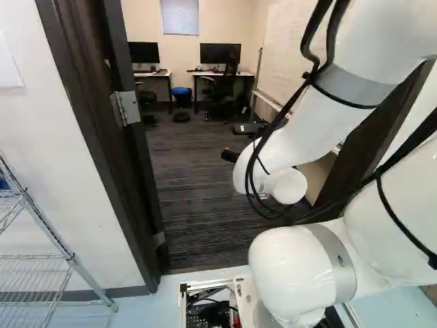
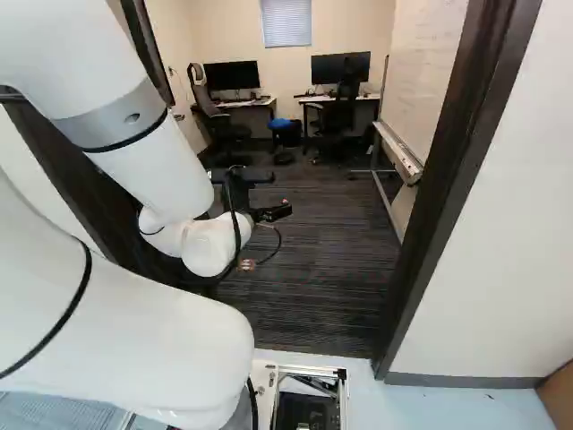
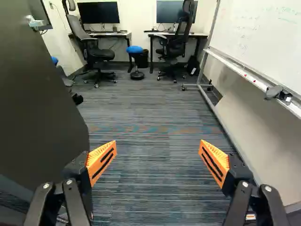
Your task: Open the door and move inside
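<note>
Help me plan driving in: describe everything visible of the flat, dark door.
The door is a dark slab of uncertain material with a silvery handle. It stands open inward, hung on silvery, metal-looking hinges at the left of the left base view. The open black gripper with orange pads is beside it; contact is unclear.

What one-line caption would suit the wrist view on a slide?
Beside an open door, the open tool faces two desks and office chairs, a whiteboard to one side.

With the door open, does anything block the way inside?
Nothing visible blocks the carpet just ahead of the gripper. The door stands open on one side, the whiteboard on the other; chairs sit by the far desks.
</note>
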Controlling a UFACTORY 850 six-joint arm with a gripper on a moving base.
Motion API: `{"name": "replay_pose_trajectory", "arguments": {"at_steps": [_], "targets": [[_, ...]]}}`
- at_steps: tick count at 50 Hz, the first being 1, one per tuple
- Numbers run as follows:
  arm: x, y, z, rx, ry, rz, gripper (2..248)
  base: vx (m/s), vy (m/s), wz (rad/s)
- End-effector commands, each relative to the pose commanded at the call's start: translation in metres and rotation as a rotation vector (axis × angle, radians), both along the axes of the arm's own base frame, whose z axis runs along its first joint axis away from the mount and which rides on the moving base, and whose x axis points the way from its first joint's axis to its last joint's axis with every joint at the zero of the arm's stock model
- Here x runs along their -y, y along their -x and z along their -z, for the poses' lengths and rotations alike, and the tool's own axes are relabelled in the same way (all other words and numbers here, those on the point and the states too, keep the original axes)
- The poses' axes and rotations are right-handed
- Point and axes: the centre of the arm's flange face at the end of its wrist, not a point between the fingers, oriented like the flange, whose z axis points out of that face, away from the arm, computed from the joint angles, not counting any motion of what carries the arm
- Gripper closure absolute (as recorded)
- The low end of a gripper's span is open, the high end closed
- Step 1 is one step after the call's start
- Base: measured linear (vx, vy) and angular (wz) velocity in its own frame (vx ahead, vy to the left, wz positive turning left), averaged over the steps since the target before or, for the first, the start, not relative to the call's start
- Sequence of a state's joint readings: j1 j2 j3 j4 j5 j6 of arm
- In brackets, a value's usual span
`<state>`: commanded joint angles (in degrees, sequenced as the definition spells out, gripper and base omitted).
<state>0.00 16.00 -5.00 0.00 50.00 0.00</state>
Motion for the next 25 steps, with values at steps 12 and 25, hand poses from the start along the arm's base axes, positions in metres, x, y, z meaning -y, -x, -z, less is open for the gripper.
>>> {"name": "replay_pose_trajectory", "arguments": {"at_steps": [12, 25], "targets": [[0.0, 0.0, 0.0, 0.0, 0.0, 0.0, 3, 0.075, 0.001, -0.002], [0.0, 0.0, 0.0, 0.0, 0.0, 0.0, 3, 0.101, 0.003, -0.003]]}}
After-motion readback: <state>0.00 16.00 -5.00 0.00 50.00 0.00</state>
